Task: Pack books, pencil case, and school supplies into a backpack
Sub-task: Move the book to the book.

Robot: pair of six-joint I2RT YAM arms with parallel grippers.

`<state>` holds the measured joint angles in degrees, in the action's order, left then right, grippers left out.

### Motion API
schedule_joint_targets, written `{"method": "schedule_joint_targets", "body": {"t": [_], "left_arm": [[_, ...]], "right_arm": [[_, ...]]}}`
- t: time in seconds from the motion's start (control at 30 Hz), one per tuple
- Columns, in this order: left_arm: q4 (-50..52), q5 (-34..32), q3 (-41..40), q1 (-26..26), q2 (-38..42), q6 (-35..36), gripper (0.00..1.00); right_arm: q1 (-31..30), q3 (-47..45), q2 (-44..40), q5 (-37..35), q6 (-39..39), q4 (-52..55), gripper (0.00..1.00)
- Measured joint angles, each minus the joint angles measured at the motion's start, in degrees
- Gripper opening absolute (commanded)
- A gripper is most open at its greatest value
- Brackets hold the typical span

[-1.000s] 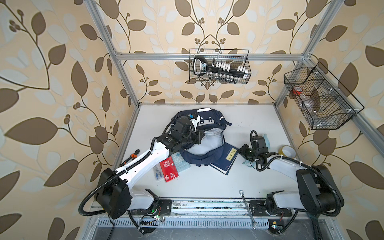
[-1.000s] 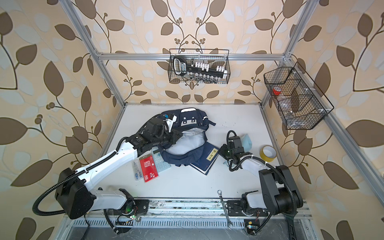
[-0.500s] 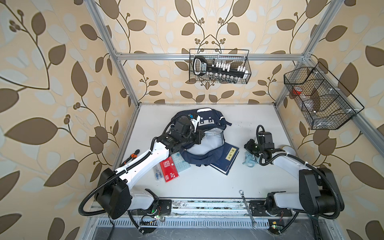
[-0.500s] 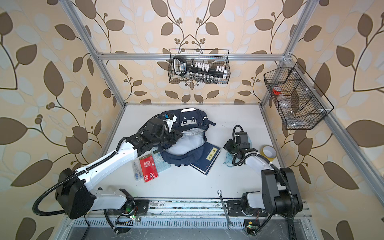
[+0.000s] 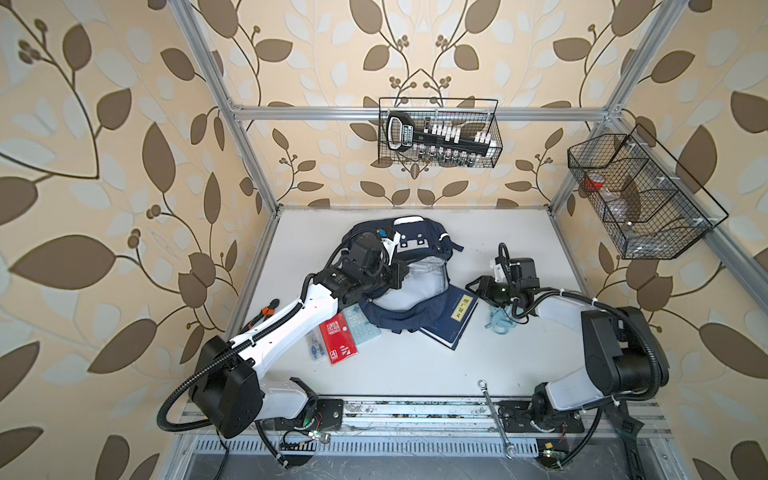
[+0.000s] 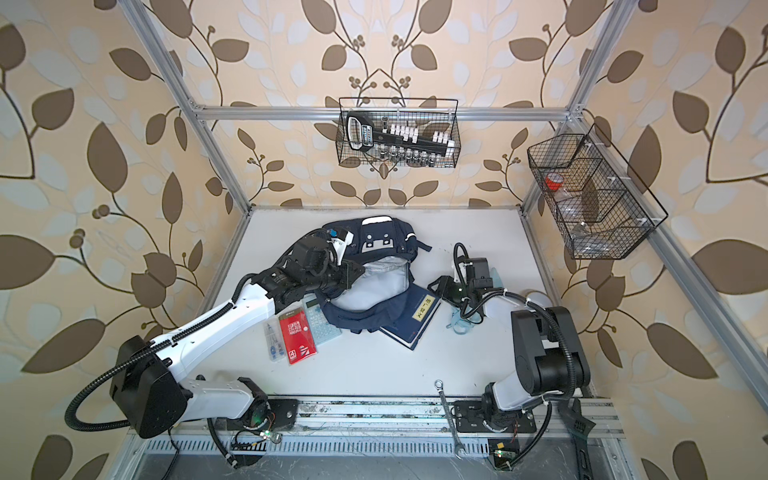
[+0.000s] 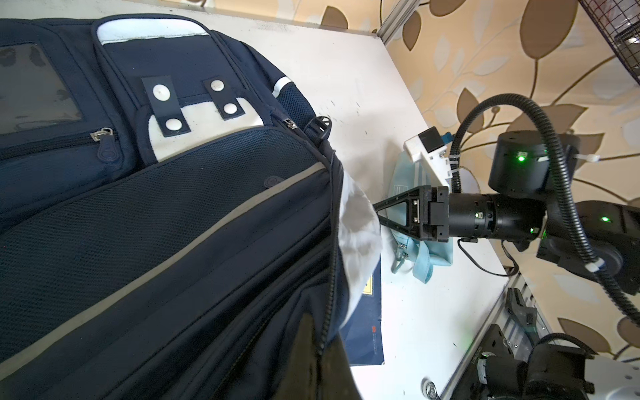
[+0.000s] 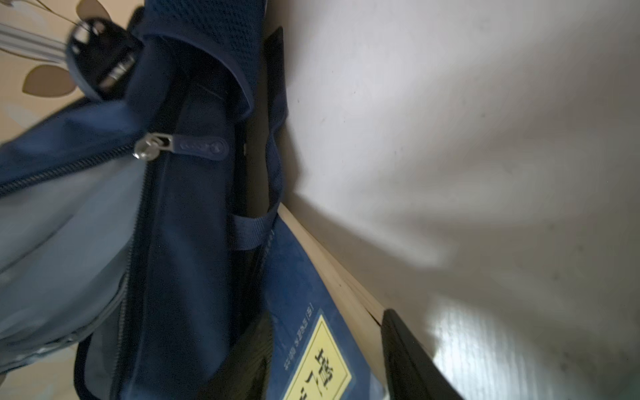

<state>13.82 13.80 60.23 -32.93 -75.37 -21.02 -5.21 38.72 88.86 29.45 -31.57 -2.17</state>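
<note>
Backpack point(image 5: 419, 243) lies mid-counter point(image 5: 415, 370), toward the far side. Its mouth gapes to the near right and shows pale lining with nothing inside that I can make out. Nothing looks packed yet, I judge. The navy book point(image 5: 451, 322) sits half under the backpack's near-right edge, and the pencil case point(image 5: 500, 322) lies on the counter just right of it. The red booklet point(image 5: 338, 338), calculator point(image 5: 362, 328) and clear box point(image 5: 314, 350) cluster at the near left.

My left gripper point(image 5: 397, 276) is pressed together on the mouth's left rim (propping it open, I think). Its arm stretches in one long diagonal from the near-left base.

My right gripper point(image 7: 377, 213) points left, low, at the mouth's right side above the book's far corner. Its jaws stand apart with nothing in them. The forearm reaches in from a folded elbow on the right and passes over the pencil case.

Next I'd take the book. That calls for dragging it clear of the fabric before feeding it in.
</note>
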Motion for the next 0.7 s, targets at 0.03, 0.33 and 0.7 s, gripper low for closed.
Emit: {"method": "schedule_joint_targets", "body": {"t": [0.03,0.33,0.7], "left_arm": [[0.4,-0.4,0.3,0.0,0.0,0.0,0.0],[4.1,-2.7,2.8,0.0,2.4,0.0,0.0],[5.7,-3.4,2.8,0.0,3.6,0.0,0.0]], "right_arm": [[-0.7,0.1,0.3,0.0,0.5,0.3,0.33],[-7.8,0.5,-3.2,-3.3,-0.2,4.7,0.09],[-16.5,-12.7,-17.7,-9.8,-8.1,7.9,0.0]]}}
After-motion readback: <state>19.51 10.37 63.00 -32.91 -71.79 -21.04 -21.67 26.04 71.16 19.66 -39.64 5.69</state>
